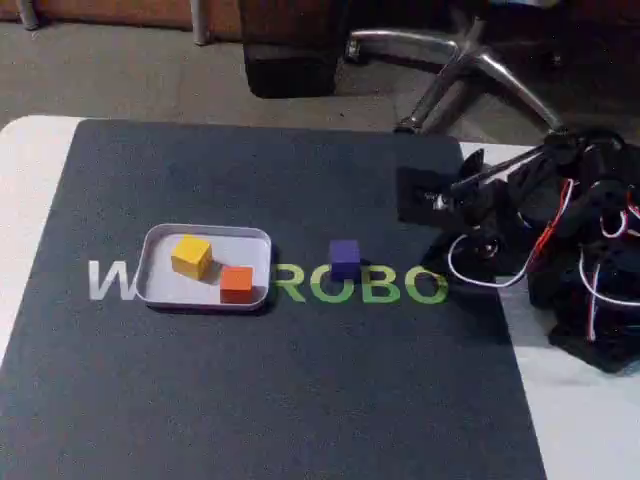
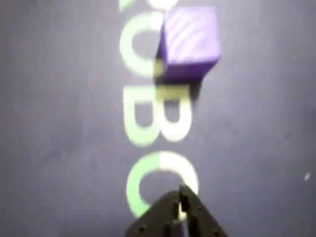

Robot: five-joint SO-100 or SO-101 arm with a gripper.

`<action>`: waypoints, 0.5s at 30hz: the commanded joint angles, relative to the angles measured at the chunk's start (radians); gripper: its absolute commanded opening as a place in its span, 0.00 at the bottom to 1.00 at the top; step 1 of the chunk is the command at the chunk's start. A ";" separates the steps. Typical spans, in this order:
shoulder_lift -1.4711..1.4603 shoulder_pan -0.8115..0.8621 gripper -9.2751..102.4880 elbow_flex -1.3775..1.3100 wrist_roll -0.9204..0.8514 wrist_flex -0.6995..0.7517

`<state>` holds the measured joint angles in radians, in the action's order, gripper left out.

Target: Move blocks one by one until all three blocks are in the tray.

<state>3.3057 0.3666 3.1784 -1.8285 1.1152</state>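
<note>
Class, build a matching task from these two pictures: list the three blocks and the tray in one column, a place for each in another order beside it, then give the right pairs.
Things
1. yellow block
2. orange-red block
3. purple block
4. tray

Places in the fixed view
A. on the mat's green lettering, outside the tray
B. in the tray, by its right rim
C. over the mat's pale lettering
D. in the tray, near its middle

Pairs: 1-D, 2-B, 3-A, 4-C

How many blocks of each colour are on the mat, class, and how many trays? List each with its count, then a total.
Yellow block: 1, in the tray
Orange-red block: 1, in the tray
Purple block: 1, on the mat beside the tray
Tray: 1
Total: 4 things, 3 of them blocks
</note>
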 commanded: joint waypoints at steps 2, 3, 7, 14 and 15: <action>0.003 -0.023 0.08 -0.026 0.023 -0.046; 0.003 -0.023 0.08 -0.037 0.014 -0.034; 0.003 -0.040 0.08 -0.118 0.008 0.061; -0.138 -0.075 0.07 -0.371 0.011 0.259; -0.199 -0.081 0.07 -0.414 0.017 0.267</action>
<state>3.2244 0.2945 2.8916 -1.8224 1.3545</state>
